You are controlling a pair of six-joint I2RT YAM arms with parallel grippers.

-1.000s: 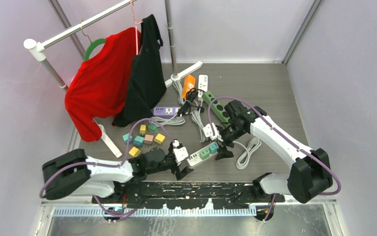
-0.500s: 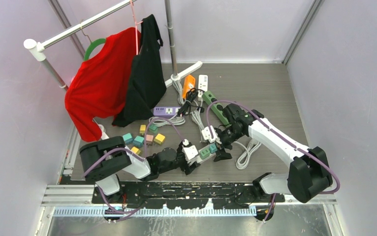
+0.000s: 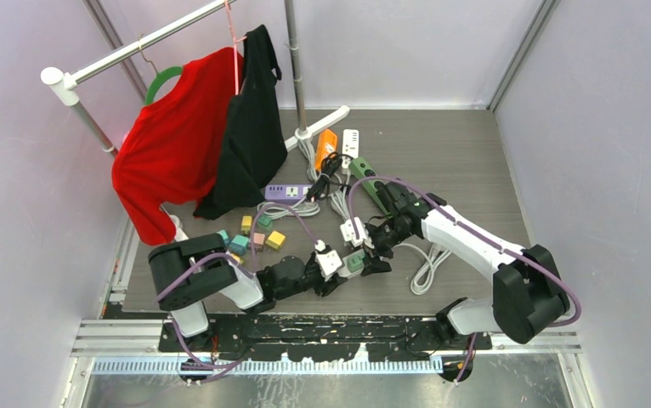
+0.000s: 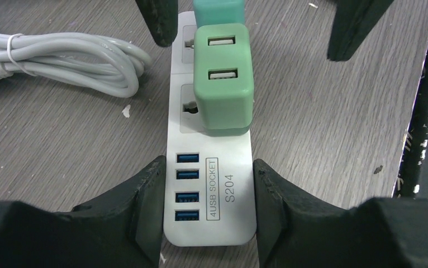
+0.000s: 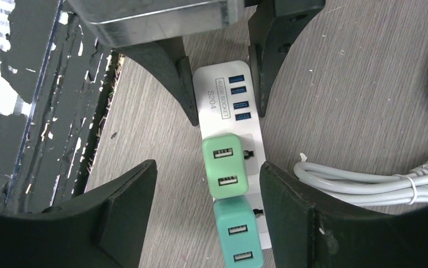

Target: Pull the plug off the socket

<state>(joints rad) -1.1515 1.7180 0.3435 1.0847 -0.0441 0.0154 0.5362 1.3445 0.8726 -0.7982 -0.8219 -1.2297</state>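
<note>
Two plugs, each with a pair of USB slots on top, sit in a white power strip (image 4: pixel 210 212) lying flat on the grey wood-grain surface (image 4: pixel 323 123). The light green plug (image 4: pixel 223 84) stands next to the four blue USB ports. The teal plug (image 4: pixel 218 8) just beyond it is cut off by the frame edge in the left wrist view. The left tool (image 4: pixel 209 167) is narrow, its two fingers set against the long sides of the strip at the USB end. The right tool (image 5: pixel 207 166) stands wide astride the two plugs, clear of both and holding nothing. Whether one of its fingers touches the strip's edge cannot be told. The strip's far end shows in both wrist views. A bundled white cable (image 4: pixel 77 56) beside the strip is cut off. In the top view the two tools cover most of the strip, and the plugs show only as small green patches.
</note>
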